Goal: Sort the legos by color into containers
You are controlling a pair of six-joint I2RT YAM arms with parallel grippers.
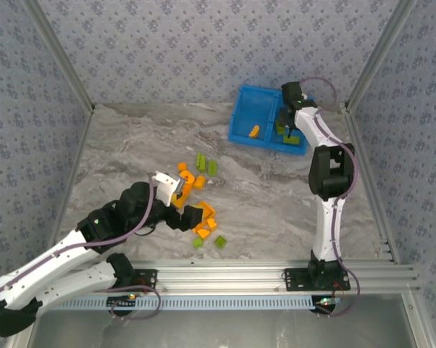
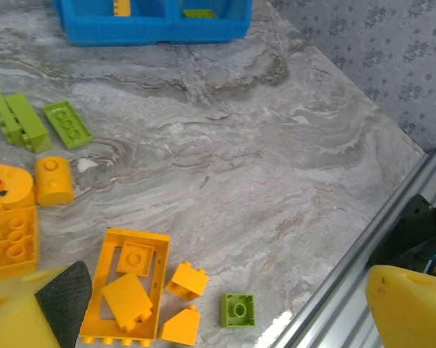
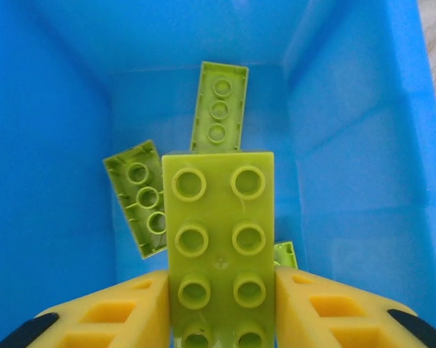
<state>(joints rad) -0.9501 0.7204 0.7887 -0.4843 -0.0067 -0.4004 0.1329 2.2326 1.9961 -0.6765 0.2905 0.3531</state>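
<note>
One blue bin [image 1: 261,143], two compartments [image 1: 256,109]

Right wrist: green brick [image 3: 218,246] runs off the bottom edge. A green piece [image 3: 284,254], lower right, is mostly hidden behind it.
Left wrist: bin [image 2: 153,29] cut by the top edge, contents barely seen.
Top: right arm [image 1: 312,127] covers part of the bin's right compartment, upper right; contents there too small to tell.

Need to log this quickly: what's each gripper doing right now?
Left gripper: open, empty.
Right gripper: releasing a lime green brick over the blue bin.
</note>
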